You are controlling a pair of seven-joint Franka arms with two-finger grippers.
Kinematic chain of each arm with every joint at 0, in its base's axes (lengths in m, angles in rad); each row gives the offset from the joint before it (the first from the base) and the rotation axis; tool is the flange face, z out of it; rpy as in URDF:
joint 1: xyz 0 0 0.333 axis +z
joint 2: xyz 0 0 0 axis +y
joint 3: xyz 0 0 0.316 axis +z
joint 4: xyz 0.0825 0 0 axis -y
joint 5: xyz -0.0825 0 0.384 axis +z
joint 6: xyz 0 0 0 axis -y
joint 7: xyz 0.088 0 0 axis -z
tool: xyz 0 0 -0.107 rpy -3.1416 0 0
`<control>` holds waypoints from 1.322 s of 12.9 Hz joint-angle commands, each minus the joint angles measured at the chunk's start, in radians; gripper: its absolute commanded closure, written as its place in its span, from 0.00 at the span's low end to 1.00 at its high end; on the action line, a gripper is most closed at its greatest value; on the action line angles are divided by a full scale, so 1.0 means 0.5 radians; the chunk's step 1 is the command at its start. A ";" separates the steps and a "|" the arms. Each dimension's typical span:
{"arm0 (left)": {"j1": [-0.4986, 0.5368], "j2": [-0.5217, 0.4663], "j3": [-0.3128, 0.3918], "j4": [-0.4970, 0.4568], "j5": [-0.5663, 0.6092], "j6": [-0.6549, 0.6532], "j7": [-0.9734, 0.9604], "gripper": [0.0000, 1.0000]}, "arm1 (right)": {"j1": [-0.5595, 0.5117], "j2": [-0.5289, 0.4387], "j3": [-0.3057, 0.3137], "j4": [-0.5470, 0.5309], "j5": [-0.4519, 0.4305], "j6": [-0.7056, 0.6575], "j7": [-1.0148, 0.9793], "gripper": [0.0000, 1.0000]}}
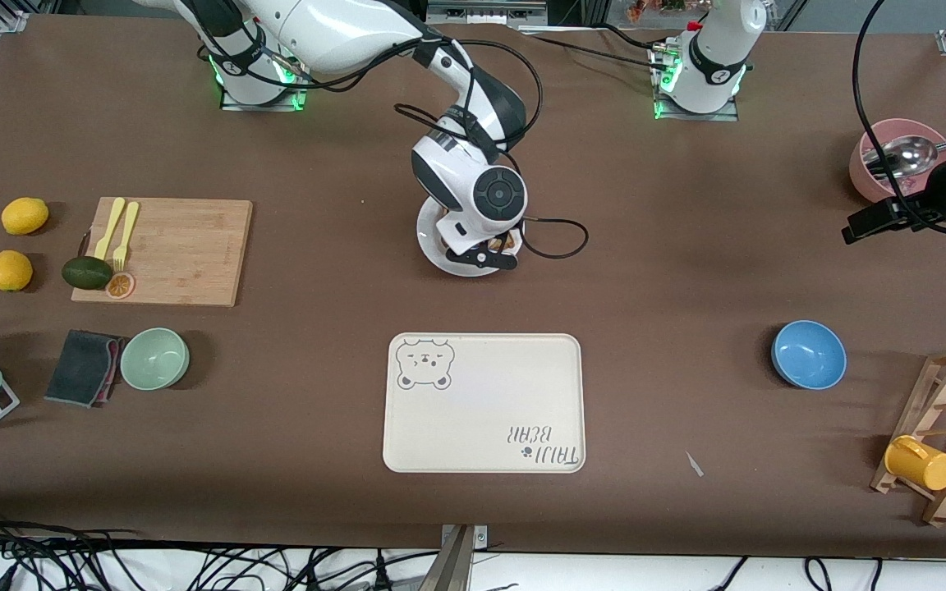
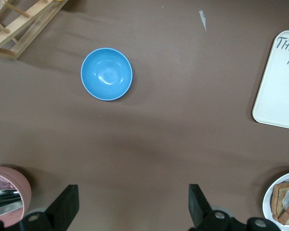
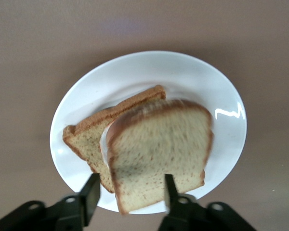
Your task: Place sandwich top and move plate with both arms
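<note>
Front view, plate (image 1: 432, 246): small white round plate at mid-table, between the tray (image 1: 485, 402) and the robots' edge, mostly hidden by the right arm's wrist.
Front view, left gripper (image 1: 867, 223): hangs over the left arm's end of the table, near the pink bowl (image 1: 871, 160).
Left wrist view, left gripper (image 2: 134, 204): fingers spread wide, nothing between them; brown table and blue bowl (image 2: 106, 73) below.
Right wrist view, right gripper (image 3: 130, 197): fingers (image 3: 91, 195) apart, directly over the plate (image 3: 183, 77).
Right wrist view, sandwich top (image 3: 159, 154): speckled slice blurred, over the lower slice (image 3: 94, 132) on the plate, its near edge between the parted fingers; contact cannot be told.
</note>
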 commanded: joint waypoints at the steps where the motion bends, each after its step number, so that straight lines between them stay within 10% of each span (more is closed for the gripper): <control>1: -0.019 0.043 -0.010 0.076 0.031 0.006 0.006 0.00 | -0.053 -0.129 -0.049 -0.006 0.020 -0.053 0.017 0.00; 6: 0.000 0.046 -0.019 0.054 -0.049 0.000 0.006 0.00 | -0.081 -0.402 -0.432 -0.098 0.054 -0.072 -0.072 0.00; 17: -0.046 -0.003 0.128 0.033 0.037 -0.056 -0.053 0.00 | -0.366 -0.890 -0.792 -0.160 0.100 -0.537 -0.940 0.00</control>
